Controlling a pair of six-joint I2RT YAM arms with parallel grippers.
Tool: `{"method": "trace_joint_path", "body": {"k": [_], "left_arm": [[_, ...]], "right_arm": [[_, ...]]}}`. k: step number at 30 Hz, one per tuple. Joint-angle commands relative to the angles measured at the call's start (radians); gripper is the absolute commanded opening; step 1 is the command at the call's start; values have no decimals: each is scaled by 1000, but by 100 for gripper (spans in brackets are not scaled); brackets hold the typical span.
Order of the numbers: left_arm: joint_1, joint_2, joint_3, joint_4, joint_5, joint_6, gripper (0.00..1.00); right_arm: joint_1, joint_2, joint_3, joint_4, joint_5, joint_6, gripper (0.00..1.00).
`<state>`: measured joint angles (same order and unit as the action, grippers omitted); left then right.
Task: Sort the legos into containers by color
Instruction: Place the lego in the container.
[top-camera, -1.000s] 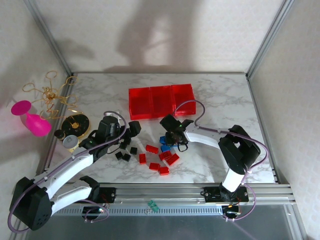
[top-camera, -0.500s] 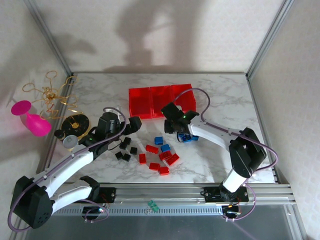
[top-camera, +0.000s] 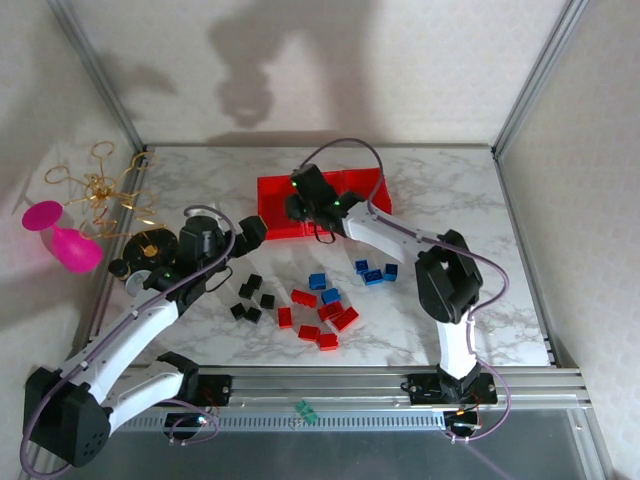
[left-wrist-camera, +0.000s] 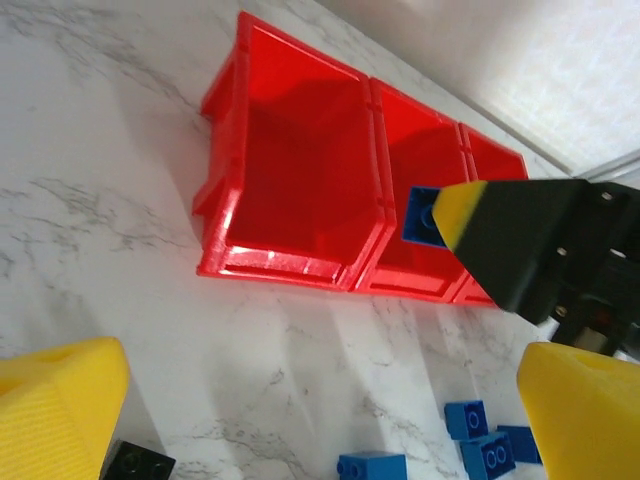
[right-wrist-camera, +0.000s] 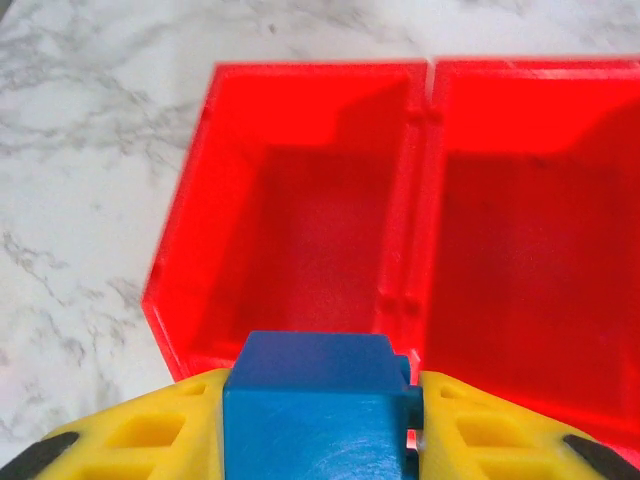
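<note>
Between the yellow fingers of the right gripper (right-wrist-camera: 320, 405) sits one blue lego (right-wrist-camera: 310, 375), pinched narrow on its two sides and held over the near wall of the containers (top-camera: 268, 205), which are at 12 o'clock on the table (top-camera: 450, 200). From the jaws in the right wrist view, the left bin (right-wrist-camera: 185, 260) opens at 12 o'clock and the middle bin (right-wrist-camera: 520, 200) at 2 o'clock, with the divider just right of the lego. That is the relation the drop depends on. My guess is a short push forward lands it in the left bin, while a release at this spot risks hitting the wall. The lego's long axis can't be judged; it looks nearly square. The right arm is clearly the nearer one. The left gripper (left-wrist-camera: 320, 400) hangs at 8 o'clock from the bins with its jaws wide and nothing between them. Loose blue legos (top-camera: 372, 272), red legos (top-camera: 320, 315) and black legos (top-camera: 252, 297) lie at 6 o'clock from the bins, well apart from them. No brand, label or writing can be read on anything.
</note>
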<state>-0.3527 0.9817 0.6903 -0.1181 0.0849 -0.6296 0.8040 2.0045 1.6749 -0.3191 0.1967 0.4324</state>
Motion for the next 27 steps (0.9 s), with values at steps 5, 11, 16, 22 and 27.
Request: {"method": "trace_joint_path", "body": {"k": [5,11,16,22,27], "left_arm": [[44,-44,-10,-46,-20,-4,99],[49,-48,-22,-44,-24,-9,99],[50,-42,-20,-37,-27,-9,99],[51,-38,-13,-38,-11,-10,99],[44,-58,-8,-41,47,-7,99]], "right_arm": [[23,193,238,22,64,-96,39],[20,303,345,6,99,-133,45],[22,323,403,-17,94,-163,57],[21,216,333,-24,75,-150,64],[12,21,97,-39,80,-45,65]]}}
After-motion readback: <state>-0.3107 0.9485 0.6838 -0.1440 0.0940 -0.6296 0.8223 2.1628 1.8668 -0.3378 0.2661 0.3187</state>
